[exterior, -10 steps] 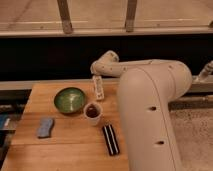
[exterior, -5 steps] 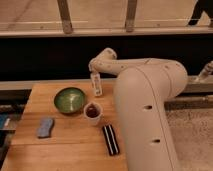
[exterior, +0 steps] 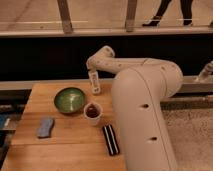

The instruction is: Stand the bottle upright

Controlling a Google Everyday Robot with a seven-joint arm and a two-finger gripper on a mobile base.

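The bottle (exterior: pixel 96 87) is small, slim and whitish. It hangs nearly upright, slightly tilted, over the far part of the wooden table (exterior: pixel 44 91), and I cannot tell whether its base touches the wood. My gripper (exterior: pixel 93 76) reaches down from the bent wrist at the back of the table and is shut on the bottle's upper part. The bottle is just behind the white cup (exterior: pixel 92 111) and to the right of the green bowl (exterior: pixel 69 99).
The white cup holds a dark liquid. A flat black bar (exterior: pixel 110 139) lies near the front right. A blue-grey sponge (exterior: pixel 45 127) lies at the front left. My bulky white arm (exterior: pixel 145 105) covers the table's right side. A dark ledge runs behind the table.
The gripper and the bottle have shifted slightly left and up from a second ago. The bottle now stands closer to upright. Nothing else has moved.
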